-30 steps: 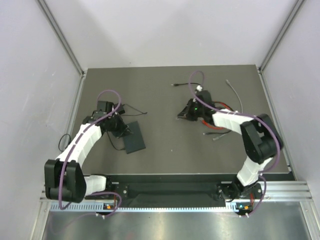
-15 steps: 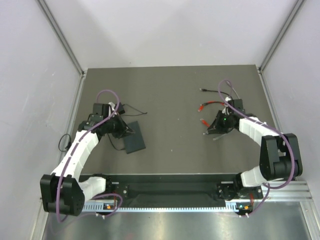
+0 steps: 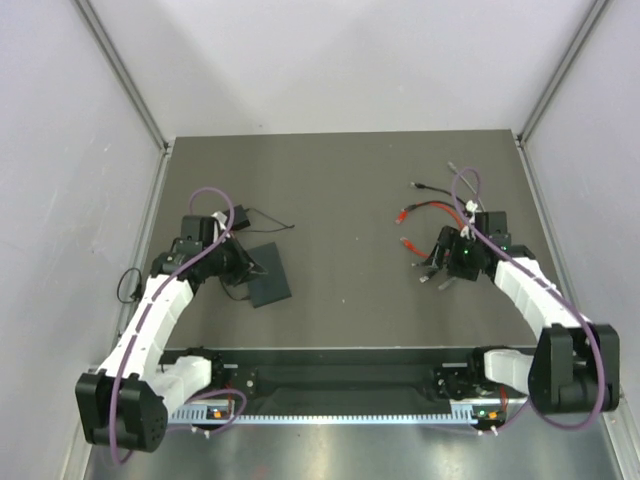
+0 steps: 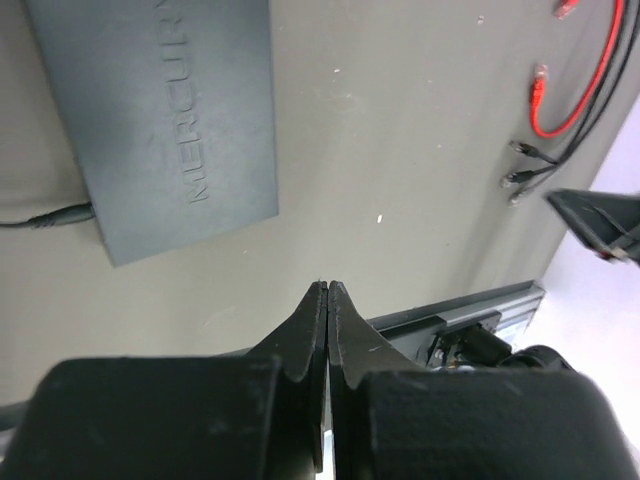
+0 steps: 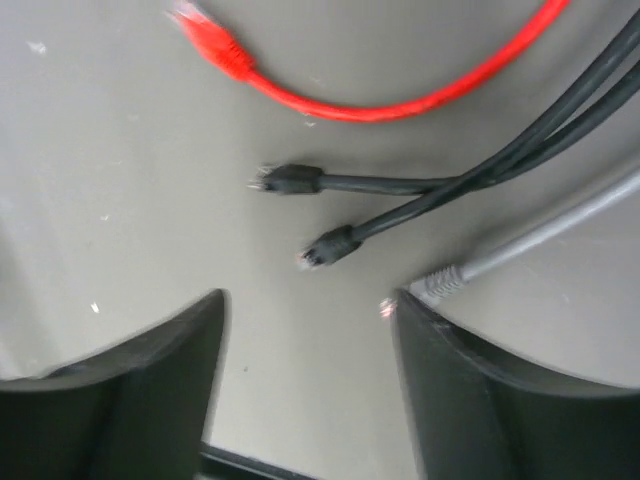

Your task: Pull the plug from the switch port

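The switch (image 3: 268, 274) (image 4: 160, 110) is a flat dark box lying on the left half of the table. A thin black lead (image 4: 45, 217) still meets its edge. My left gripper (image 3: 245, 263) (image 4: 327, 286) is shut on nothing, its tips just off the switch. My right gripper (image 3: 441, 267) (image 5: 308, 300) stands open over loose cable ends: two black plugs (image 5: 290, 180), a grey plug (image 5: 440, 284) by the right finger, and a red plug (image 5: 213, 45). Nothing lies between its fingers. I cannot tell which loose plug came out of the switch.
A red cable (image 3: 435, 207) and black and grey cables (image 3: 470, 190) sprawl on the right half of the table. A thin black wire (image 3: 270, 218) trails behind the switch. Grey walls close in left, right and back; a metal rail (image 3: 400, 380) runs along the near edge.
My right arm swung from the table's middle to the right, dragging the cable bundle along, and its jaws have now opened. The left arm drew back a little. The switch stayed put.
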